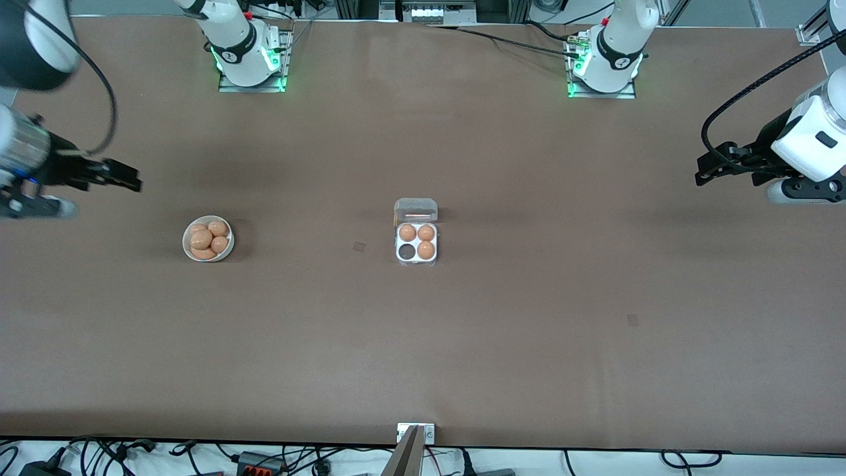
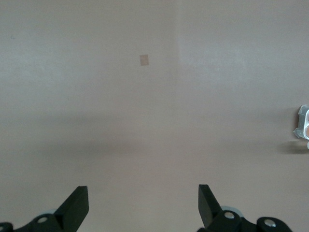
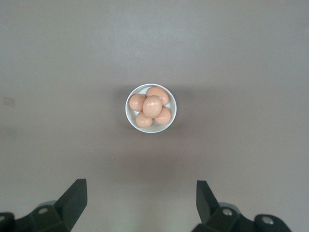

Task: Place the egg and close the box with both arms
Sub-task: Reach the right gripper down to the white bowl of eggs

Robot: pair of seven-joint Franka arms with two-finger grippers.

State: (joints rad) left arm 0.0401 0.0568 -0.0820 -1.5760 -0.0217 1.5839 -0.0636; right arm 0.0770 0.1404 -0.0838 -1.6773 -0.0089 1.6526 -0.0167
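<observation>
The clear egg box (image 1: 416,262) sits mid-table with its hinged lid (image 1: 416,210) standing open. Three brown eggs (image 1: 417,233) fill three cells, and one cell (image 1: 406,251) is empty. A sliver of the box shows at the edge of the left wrist view (image 2: 303,123). A white bowl (image 1: 186,243) of several brown eggs (image 1: 208,239) sits toward the right arm's end and shows in the right wrist view (image 3: 129,118). My right gripper (image 1: 135,180) (image 3: 141,200) is open and empty, above the table beside the bowl. My left gripper (image 1: 700,173) (image 2: 143,203) is open and empty, over the table's left-arm end.
Two small darker patches mark the brown table, one beside the box (image 1: 359,246) and one nearer the front camera (image 1: 632,320). A metal bracket (image 1: 415,433) sits at the table's front edge. The arm bases (image 1: 251,59) (image 1: 605,66) stand along the table's robot-side edge.
</observation>
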